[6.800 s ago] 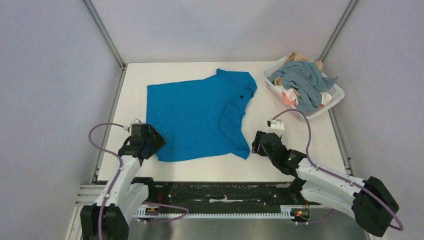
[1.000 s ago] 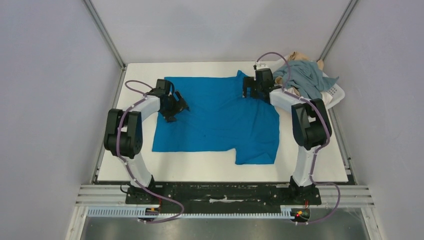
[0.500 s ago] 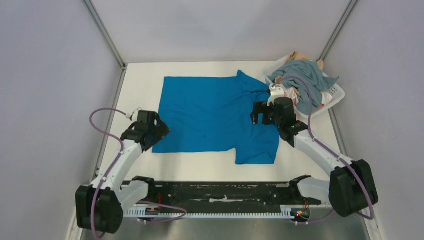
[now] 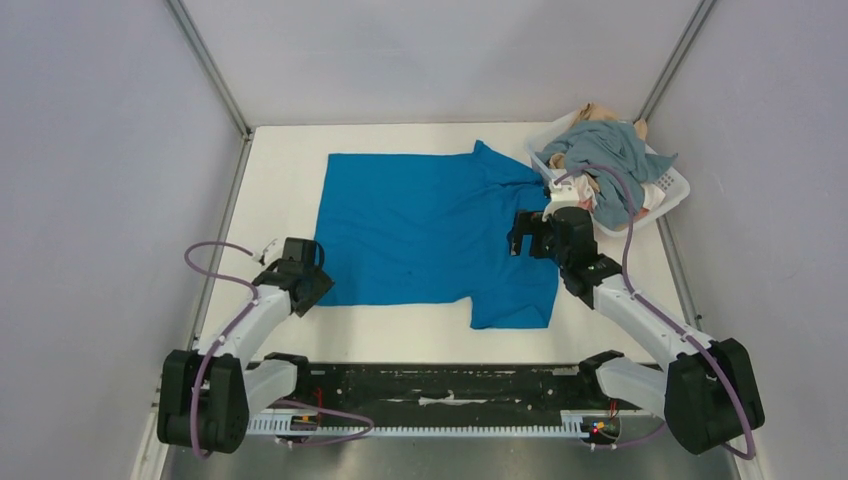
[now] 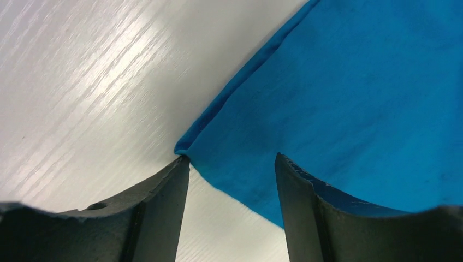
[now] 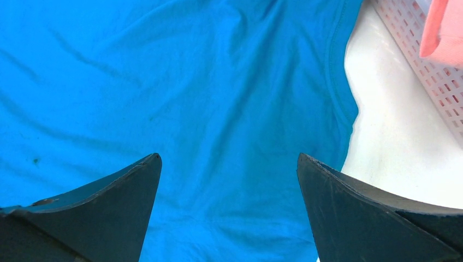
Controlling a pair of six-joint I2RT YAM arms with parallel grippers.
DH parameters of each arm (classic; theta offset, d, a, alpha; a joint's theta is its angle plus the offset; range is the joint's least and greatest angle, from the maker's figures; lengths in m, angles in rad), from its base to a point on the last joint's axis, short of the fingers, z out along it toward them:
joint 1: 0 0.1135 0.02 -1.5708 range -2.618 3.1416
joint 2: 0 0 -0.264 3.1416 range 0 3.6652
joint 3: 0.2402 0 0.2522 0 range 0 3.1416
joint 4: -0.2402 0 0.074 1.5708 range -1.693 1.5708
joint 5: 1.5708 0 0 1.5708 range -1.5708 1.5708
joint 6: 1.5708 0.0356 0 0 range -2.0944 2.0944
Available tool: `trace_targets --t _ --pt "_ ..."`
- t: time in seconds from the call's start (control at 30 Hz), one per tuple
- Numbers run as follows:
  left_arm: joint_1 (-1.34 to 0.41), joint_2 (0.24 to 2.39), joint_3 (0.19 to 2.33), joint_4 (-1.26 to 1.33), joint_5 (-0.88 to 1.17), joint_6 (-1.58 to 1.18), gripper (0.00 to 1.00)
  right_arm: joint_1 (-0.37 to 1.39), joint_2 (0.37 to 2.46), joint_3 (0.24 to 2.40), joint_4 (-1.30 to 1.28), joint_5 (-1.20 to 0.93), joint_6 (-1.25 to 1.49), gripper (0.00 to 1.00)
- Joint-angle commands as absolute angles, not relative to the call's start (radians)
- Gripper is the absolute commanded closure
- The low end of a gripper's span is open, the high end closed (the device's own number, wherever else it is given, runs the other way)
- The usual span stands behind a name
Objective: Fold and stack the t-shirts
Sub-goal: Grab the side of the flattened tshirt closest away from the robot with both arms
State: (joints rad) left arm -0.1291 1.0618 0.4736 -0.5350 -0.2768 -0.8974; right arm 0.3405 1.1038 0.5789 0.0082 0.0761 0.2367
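Note:
The bright blue t-shirt (image 4: 430,225) lies spread flat in the middle of the table, with one sleeve hanging toward the near edge. My left gripper (image 4: 305,285) is open and low at the shirt's near-left corner. In the left wrist view that corner (image 5: 185,148) touches the left fingertip, and the shirt's hem runs between the open gripper (image 5: 232,161). My right gripper (image 4: 522,238) is open and empty above the shirt's right side, and shows over blue cloth (image 6: 191,98) in the right wrist view (image 6: 229,158). A grey-blue t-shirt (image 4: 610,150) tops the pile in the basket.
The white slotted basket (image 4: 668,190) stands at the far right with tan (image 4: 597,112), pink and white cloth in it. Its wall (image 6: 431,71) and a pink shirt (image 6: 445,27) show to the right of my right gripper. Bare white table (image 4: 280,160) surrounds the shirt.
Both arms have drawn back from the shirt's far edge. In the last half second the left gripper came down to the near-left corner and the right shifted slightly nearer. The shirt lies still.

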Motion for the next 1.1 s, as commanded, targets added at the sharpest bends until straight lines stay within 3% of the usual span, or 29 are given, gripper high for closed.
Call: trace_targets --t 0.0,0.1,0.3,0.47,0.73,1.07 --pt "-0.123 1.142 0.467 -0.4 -0.243 -0.954 0.39 0.34 1.112 0.588 0.039 0.117 0.246 0.02" --pt "-0.123 1.18 0.478 -0.393 -0.238 -0.954 0.55 0.339 1.109 0.585 0.027 0.13 0.245 0.02" --pt "-0.123 1.167 0.476 -0.392 -0.257 -0.954 0.97 0.34 1.101 0.581 0.002 0.127 0.257 0.02" --pt "-0.123 1.108 0.476 -0.414 -0.28 -0.941 0.98 0.392 1.074 0.578 -0.122 0.076 0.26 0.02" --pt "-0.123 1.012 0.47 -0.428 -0.289 -0.915 0.98 0.734 1.1 0.494 -0.433 0.259 0.314 0.04" --pt "-0.123 1.019 0.427 -0.338 -0.176 -0.888 0.98 0.775 1.082 0.345 -0.333 0.356 0.456 0.05"
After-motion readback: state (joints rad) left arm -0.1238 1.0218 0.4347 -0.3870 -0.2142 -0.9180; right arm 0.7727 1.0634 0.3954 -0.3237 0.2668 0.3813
